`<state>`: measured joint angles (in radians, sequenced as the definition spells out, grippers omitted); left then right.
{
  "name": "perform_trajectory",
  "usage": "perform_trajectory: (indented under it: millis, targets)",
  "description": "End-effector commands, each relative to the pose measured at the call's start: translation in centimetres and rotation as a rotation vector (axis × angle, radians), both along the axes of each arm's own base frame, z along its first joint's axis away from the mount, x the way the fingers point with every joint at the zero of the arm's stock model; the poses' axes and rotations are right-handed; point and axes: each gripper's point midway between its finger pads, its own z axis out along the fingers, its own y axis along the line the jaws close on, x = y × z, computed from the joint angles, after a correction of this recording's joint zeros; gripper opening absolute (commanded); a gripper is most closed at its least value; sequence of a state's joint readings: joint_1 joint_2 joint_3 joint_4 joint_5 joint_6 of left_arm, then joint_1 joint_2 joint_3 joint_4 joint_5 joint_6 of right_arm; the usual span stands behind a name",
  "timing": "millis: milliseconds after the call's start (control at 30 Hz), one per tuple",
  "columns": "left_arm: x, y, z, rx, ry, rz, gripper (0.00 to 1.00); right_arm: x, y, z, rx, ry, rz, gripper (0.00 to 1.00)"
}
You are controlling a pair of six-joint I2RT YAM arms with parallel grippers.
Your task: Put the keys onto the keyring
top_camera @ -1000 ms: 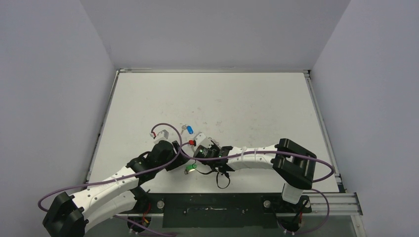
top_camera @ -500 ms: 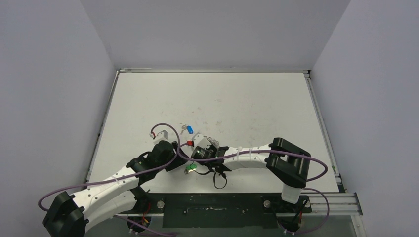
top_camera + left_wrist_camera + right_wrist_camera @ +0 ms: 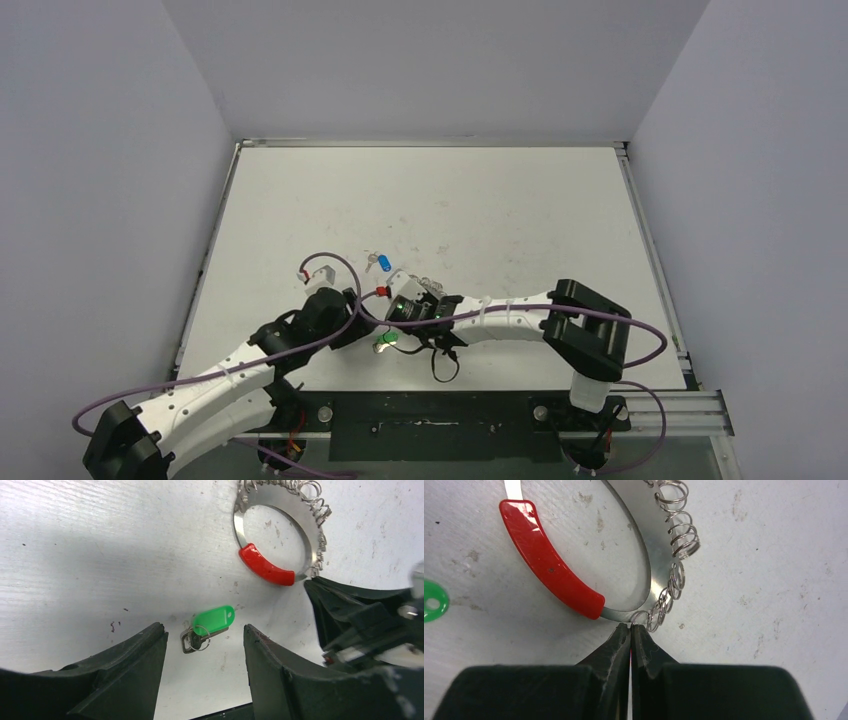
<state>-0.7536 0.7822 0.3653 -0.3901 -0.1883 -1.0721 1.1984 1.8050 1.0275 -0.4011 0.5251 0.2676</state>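
Left gripper (image 3: pixel 204 630): the jaws are spread wide and low over the table (image 3: pixel 500 200). The green key (image 3: pixel 212 620) lies in the gap between the two fingers (image 3: pixel 125 675) and touches neither.
Right gripper (image 3: pixel 630 630): the jaws are pressed together, with nothing showing between them. Their tips meet the outer rim of the keyring (image 3: pixel 651 575) just past one end of the red sleeve (image 3: pixel 549 565). Whether the thin band is nipped between the tips cannot be told.
Keyring: it lies flat on the table between the two grippers. It is a flat silver band with the red sleeve along one arc and a wire coil (image 3: pixel 681 540) running along its outer edge.
Green key: it lies on the table just beside the keyring, on the side nearer the arm bases, and apart from it. A small wire loop joins its plastic head to the metal blade.
Blue key (image 3: pixel 384 263): it lies on the table near the keyring, on the side away from the arm bases, and neither gripper touches it.
Arms: both reach toward the same spot left of the table's middle, with their wrists close together.
Table: white, with scuffs and small dark specks.
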Motion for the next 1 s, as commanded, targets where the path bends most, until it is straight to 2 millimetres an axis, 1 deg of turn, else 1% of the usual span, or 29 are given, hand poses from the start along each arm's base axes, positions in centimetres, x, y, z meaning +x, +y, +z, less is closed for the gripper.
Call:
perform_trajectory:
  millis: [0, 133, 300, 400, 500, 633, 733, 767, 900, 967]
  targets:
    - [0.4, 0.4, 1.2, 0.028, -0.044, -0.003, 0.56, 0.2, 0.6, 5.0, 0.107, -0.031, 0.035, 0.00]
    - [0.7, 0.4, 1.9, 0.034, -0.065, -0.018, 0.56, -0.2, 0.8, 7.1, 0.222, 0.010, 0.079, 0.00]
    - [1.1, -0.6, 3.2, 0.018, -0.116, -0.080, 0.55, -1.2, 1.4, 7.6, 0.346, 0.152, 0.192, 0.00]
    - [1.4, -1.2, 4.4, 0.015, -0.163, -0.131, 0.55, -1.4, 1.3, 8.3, 0.378, 0.181, 0.246, 0.00]
    - [1.9, -1.9, 6.0, 0.017, -0.227, -0.192, 0.55, -1.7, 1.2, 9.4, 0.412, 0.180, 0.299, 0.00]
    - [2.4, -3.1, 8.2, 0.017, -0.318, -0.285, 0.54, -1.6, 1.1, 11.3, 0.454, 0.149, 0.342, 0.00]
    - [2.7, -3.9, 9.7, 0.016, -0.381, -0.348, 0.53, -2.1, 1.4, 12.7, 0.481, 0.126, 0.428, 0.00]
    - [2.8, -4.1, 10.1, 0.020, -0.409, -0.372, 0.53, -2.7, 1.6, 13.1, 0.498, 0.131, 0.471, 0.00]
    - [3.3, -5.1, 11.4, 0.036, -0.489, -0.453, 0.52, -3.2, 1.6, 14.9, 0.522, 0.084, 0.562, 0.00]
    - [3.5, -5.2, 11.9, 0.059, -0.523, -0.483, 0.52, -3.5, 1.5, 15.4, 0.516, 0.070, 0.605, 0.00]
